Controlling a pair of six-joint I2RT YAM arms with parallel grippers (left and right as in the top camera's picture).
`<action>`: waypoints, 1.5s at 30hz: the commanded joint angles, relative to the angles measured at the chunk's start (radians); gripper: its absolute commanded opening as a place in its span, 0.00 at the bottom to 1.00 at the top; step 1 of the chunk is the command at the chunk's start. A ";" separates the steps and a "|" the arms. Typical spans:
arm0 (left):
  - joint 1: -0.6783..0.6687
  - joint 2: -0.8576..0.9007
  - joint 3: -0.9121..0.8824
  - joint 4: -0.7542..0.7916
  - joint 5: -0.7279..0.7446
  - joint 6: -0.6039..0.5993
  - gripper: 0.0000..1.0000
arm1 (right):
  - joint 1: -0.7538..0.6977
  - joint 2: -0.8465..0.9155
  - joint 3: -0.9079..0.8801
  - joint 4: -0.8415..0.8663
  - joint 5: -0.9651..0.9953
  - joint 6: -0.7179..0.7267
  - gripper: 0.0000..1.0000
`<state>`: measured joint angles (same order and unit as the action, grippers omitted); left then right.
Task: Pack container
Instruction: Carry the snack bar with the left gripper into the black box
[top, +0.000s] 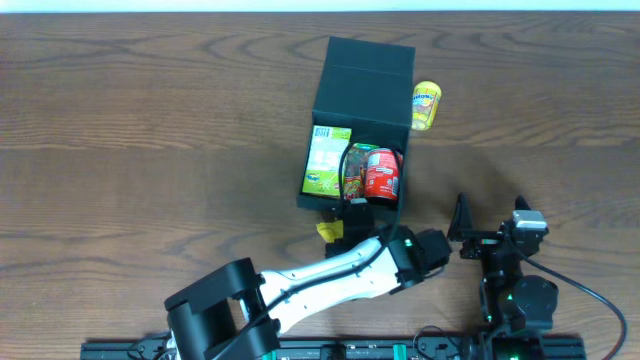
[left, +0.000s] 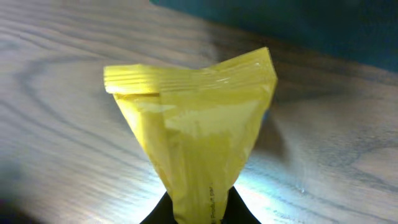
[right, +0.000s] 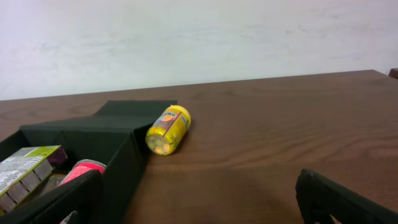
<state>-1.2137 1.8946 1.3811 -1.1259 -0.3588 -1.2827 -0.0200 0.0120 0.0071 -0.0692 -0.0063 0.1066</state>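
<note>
Lying open on the brown wooden worktop (top: 150, 150), just toward 12 o'clock of its centre, the dark teal-black square rigid container (top: 365, 85) holds a green-yellow carton (top: 328, 160), a mottled snack packet (top: 355, 172) and a red can (top: 382, 172) side by side. A small yellow plastic bottle (top: 427, 105) lies on its side just outside, at the container's 3 o'clock. At its 6 o'clock edge the left hand (top: 338, 225) pinches a crinkled yellow foil packet (left: 199, 137). The right hand (top: 490, 218), at 4 o'clock, stands spread wide and holds nothing.

Materials noted.
Wood grain shown on table (top: 120, 120); container (top: 365, 75) finished matt; yellow pouch (left: 199, 124) in glossy crinkled film.
</note>
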 joint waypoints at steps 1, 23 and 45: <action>0.002 0.007 0.072 -0.062 -0.083 0.008 0.11 | 0.014 -0.005 -0.002 -0.005 0.003 0.012 0.99; 0.164 0.007 0.178 0.266 -0.177 0.812 0.09 | 0.014 -0.005 -0.002 -0.005 0.003 0.012 0.99; 0.336 0.008 0.104 0.420 0.320 0.924 0.11 | 0.014 -0.005 -0.002 -0.005 0.003 0.012 0.99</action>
<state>-0.8799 1.8946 1.5249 -0.7269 -0.0555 -0.3241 -0.0200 0.0120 0.0071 -0.0692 -0.0063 0.1066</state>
